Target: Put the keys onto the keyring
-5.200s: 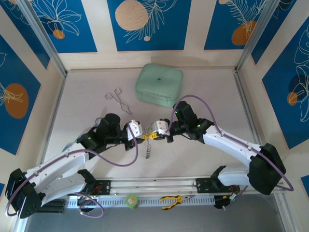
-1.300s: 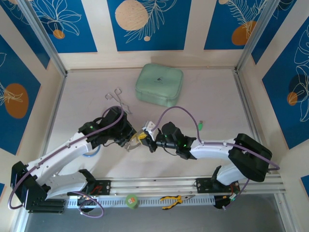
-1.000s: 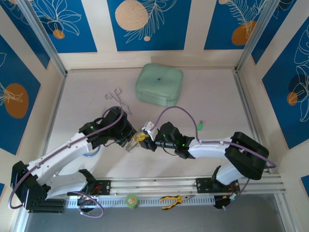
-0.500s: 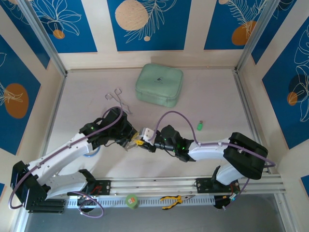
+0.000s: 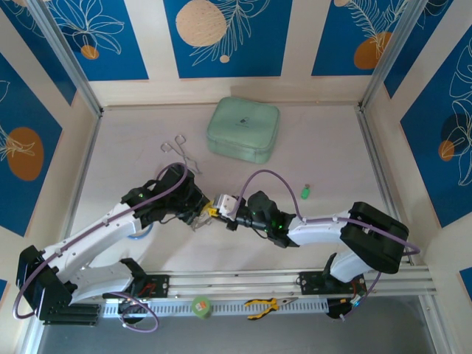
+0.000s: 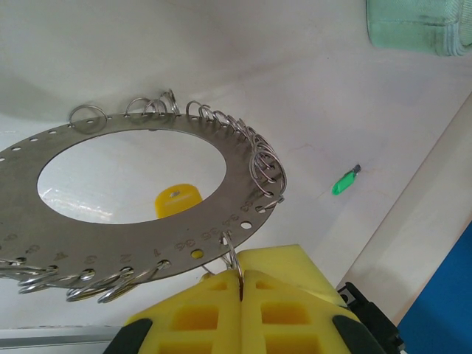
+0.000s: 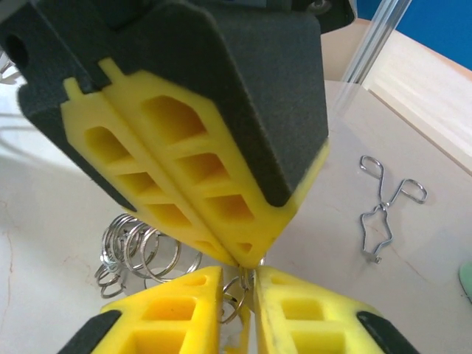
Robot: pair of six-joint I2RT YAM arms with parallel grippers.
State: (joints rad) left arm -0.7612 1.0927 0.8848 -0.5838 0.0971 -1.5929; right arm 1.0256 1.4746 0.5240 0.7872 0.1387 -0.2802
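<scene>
The left gripper (image 6: 240, 276) is clenched, its yellow pads (image 6: 184, 317) pressed flat together on one small split ring hanging from the near rim of the keyring (image 6: 237, 193). The keyring is a flat metal band with punched holes and loops along its edge, and it reaches out ahead of that gripper, above the bench (image 6: 221, 66). Through its wide opening, just ahead of the left gripper, shows the yellow key (image 6: 177, 200); I cannot tell whether it lies on the bench or is held. The green key (image 6: 344, 181) lies on the bench well ahead and to the right of the left gripper, apart from everything.

The right gripper (image 7: 251, 291) meets the left gripper tip to tip. Its pads stand almost together with a thin gap, a small loop hanging at that gap; whether it pinches anything I cannot tell. Forceps (image 7: 381, 210) lie beyond it to the right.
</scene>
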